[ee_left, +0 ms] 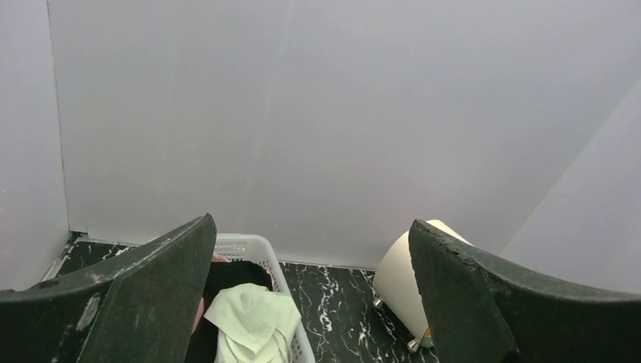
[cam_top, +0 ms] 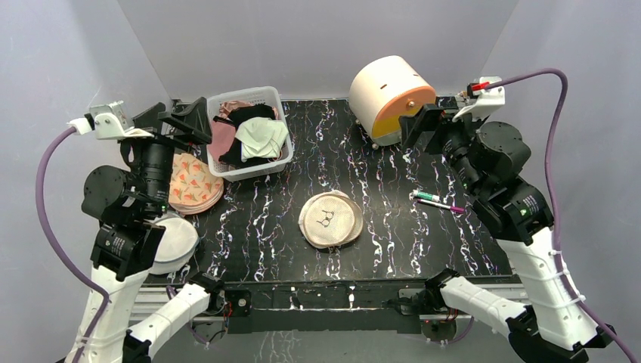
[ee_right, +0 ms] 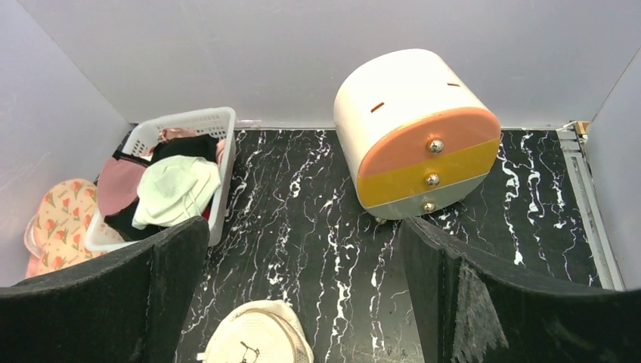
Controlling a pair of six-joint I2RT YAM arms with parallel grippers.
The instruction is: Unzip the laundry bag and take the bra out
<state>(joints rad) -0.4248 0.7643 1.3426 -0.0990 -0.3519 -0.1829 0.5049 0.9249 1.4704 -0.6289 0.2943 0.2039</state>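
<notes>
A black table (cam_top: 264, 227) veined with white marbling sits inside a booth of plain grey walls. Near its front, roughly midway between the two arms, lies the laundry bag (cam_top: 330, 219). It is a flat, round, cream mesh pouch with a paler rim and a small dark looped mark near its middle. It lies by itself, touching nothing else. Whether its zip is closed, and what is inside, cannot be made out.

A white round pouch (cam_top: 178, 240) lies at the left front edge, partly under the left arm. To the right of the bag, two markers (cam_top: 437, 201) lie side by side. Further back on the left is a stack of floral round pouches (cam_top: 195, 184), just beside a white plastic basket (cam_top: 249, 170). The basket is heaped with pink, black and pale green garments.

At the back right stands a cream drum-shaped drawer unit (cam_top: 391, 98) with orange, yellow and grey fronts.

The left gripper (cam_top: 193, 123) is raised near the basket with its jaws spread wide and holding nothing. The right gripper (cam_top: 417, 125) hangs in front of the drawer unit, also wide apart and empty.
</notes>
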